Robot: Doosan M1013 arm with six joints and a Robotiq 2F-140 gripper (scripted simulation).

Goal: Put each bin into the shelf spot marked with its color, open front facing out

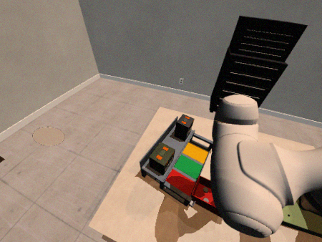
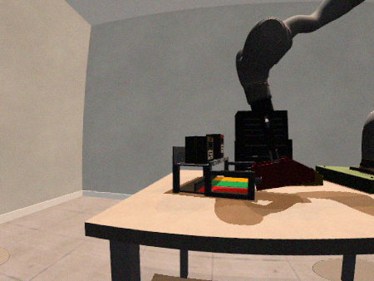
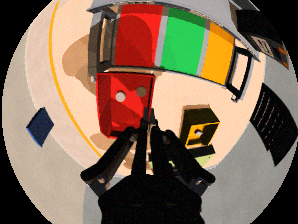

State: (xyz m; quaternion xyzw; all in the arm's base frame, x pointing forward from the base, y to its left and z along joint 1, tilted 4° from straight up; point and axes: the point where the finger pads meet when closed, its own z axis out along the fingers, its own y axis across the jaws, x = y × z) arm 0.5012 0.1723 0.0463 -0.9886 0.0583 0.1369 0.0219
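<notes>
Top view, arm: I see my arm's [image 1: 250, 165] pale bulk filling the right half of the frame, hiding the claw and most of what lies under it.
Top view, shelf: the grey shelf [image 1: 162, 137] sits mid-frame on the tan table [image 1: 129, 207], with an orange mark [image 1: 195, 152], a green mark [image 1: 188, 167] and a red mark [image 1: 180, 180] in a row running from upper right to lower left.
Top view, boxes: two dark boxes with orange labels stand on the shelf's top board, one nearer the lower left [image 1: 162, 157], one toward the upper middle [image 1: 184, 126].
Top view, red bin: only a corner of the red bin [image 1: 204, 193] shows, just right of the red mark, at the arm's edge.
Exterior view, shelf: I see the shelf [image 2: 179, 175] just right of centre, coloured marks visible through its front frame.
Exterior view, red bin: the red bin [image 2: 282, 172] is held up off the table just right of the shelf; it looks tilted.
Exterior view, claw: the gripper [image 2: 272, 155] comes down onto the bin's upper rear edge.
Wrist view, red bin: the red bin [image 3: 127, 99] sits in the centre-left, its far end at the red mark [image 3: 137, 36], two pale round parts inside it.
Wrist view, claw: the fingers are pressed nearly together at the bin's near rim [image 3: 148, 124]; I take it as pinching that thin wall.
Wrist view, other bin: a yellow bin [image 3: 200, 132] sits right of the claw.
</notes>
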